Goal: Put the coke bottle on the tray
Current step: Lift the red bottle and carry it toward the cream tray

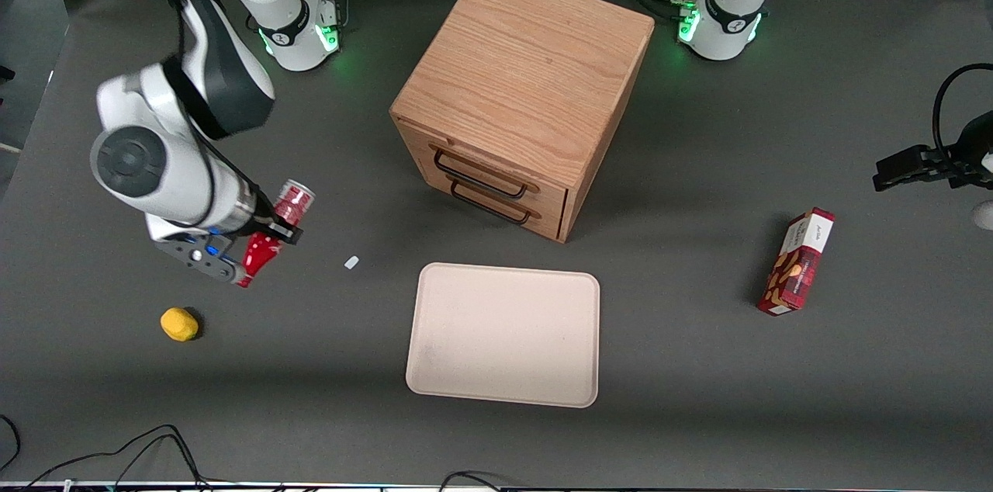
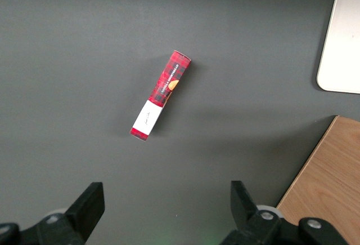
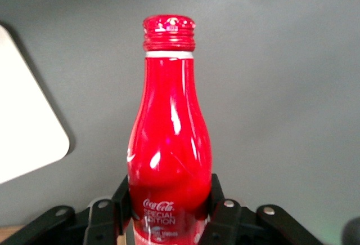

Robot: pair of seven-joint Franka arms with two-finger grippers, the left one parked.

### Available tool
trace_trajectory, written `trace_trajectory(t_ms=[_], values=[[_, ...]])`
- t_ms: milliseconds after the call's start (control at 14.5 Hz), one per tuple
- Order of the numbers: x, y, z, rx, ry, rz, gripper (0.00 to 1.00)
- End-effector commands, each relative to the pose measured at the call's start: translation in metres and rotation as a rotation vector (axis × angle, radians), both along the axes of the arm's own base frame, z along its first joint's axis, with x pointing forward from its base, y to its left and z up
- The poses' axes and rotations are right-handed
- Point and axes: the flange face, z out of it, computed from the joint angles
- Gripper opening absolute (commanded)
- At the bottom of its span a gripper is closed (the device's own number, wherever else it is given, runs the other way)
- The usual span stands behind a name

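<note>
One rigid, glossy coke bottle (image 3: pixel 170 143) — probably slippery; tool (image 3: pixel 169 211) pinches its lower body, clear of the surface, tray (image 1: pixel 504 333) well apart.

Overhead front view, two close wrist views

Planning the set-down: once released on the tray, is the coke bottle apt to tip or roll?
Probably tippy: the coke bottle is tall and slim. Its glossy round body would likely roll if it lands sideways. The gripper, shut on it, holds it tilted, away from the tray.
</note>
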Motion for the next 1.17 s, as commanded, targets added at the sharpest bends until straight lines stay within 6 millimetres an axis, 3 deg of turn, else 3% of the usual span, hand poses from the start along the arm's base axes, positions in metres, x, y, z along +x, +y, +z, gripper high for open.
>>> trace_trajectory(t_ms=[0, 138, 344, 688, 894, 962, 1100], values=[[0.017, -0.005, 0.04, 0.018, -0.005, 0.037, 0.0], [0.031, 0.0, 0.031, 0.039, 0.0, 0.043, 0.0], [0.065, 0.035, 0.01, 0.076, 0.0, 0.077, 0.0], [0.105, 0.125, -0.076, -0.003, -0.062, 0.136, 0.0], [0.114, 0.148, -0.122, 0.03, -0.11, 0.156, 0.0], [0.11, 0.165, -0.133, 0.031, -0.114, 0.18, 0.0], [0.113, 0.175, -0.154, 0.052, -0.142, 0.192, 0.0]])
